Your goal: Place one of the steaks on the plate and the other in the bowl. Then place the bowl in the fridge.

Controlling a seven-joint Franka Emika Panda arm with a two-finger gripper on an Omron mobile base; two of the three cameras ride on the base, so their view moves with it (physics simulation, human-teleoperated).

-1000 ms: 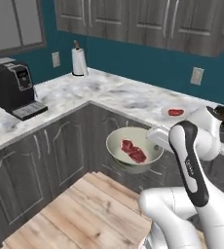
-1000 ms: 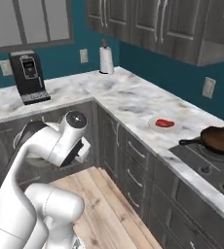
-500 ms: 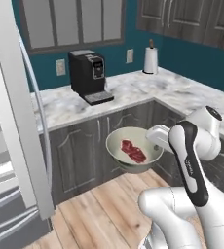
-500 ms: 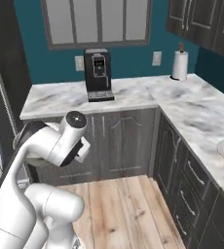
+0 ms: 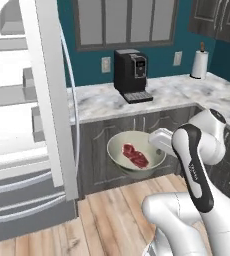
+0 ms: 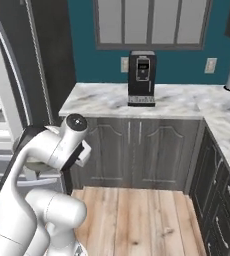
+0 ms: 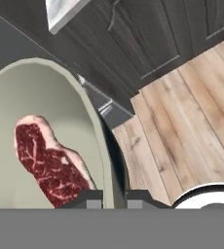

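Left base view: fridge stands at far left, door swung open, white shelves exposed. Counter with coffee machine lies to the right of it. Bowl is carried above the wood floor, well apart from the shelves, gripper pinching its rim, one fingertip on either side of the wall. Steak lies loose inside, off-centre. Risks, as judged: the bowl could strike the open door edge on approach; a one-sided rim grip may let it tilt or slip; the steak could slide out.
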